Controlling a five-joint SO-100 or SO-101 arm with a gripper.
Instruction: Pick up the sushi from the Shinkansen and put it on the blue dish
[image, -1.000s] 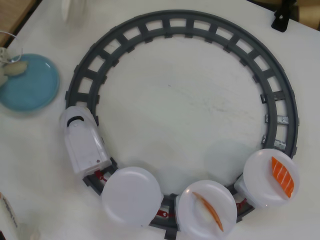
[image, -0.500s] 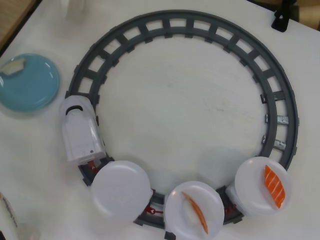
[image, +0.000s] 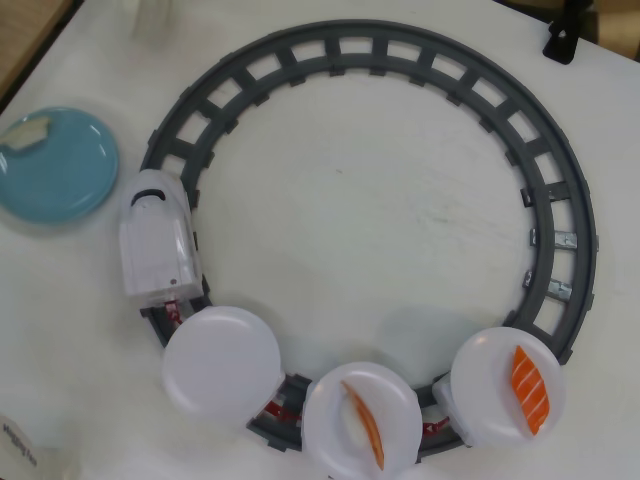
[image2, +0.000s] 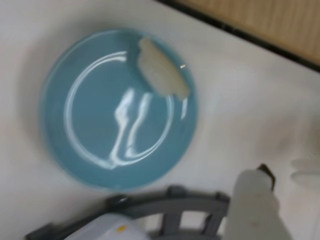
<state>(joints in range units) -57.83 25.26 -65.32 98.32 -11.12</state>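
We see pale sushi (image: 27, 132) lying on blue dish (image: 57, 164) near its 11 o'clock rim overhead, Shinkansen (image: 155, 248) on grey track (image: 400, 55) at 9 o'clock, blurred claw (image2: 255, 200) low in wrist view, apart or together we cannot tell

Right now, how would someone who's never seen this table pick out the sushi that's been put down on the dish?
Find the grey ring of track in the overhead view, then the blue dish outside its left side. The sushi lies on the dish's upper-left rim: plain cream-white, unlike the orange-topped pieces riding the white plates.
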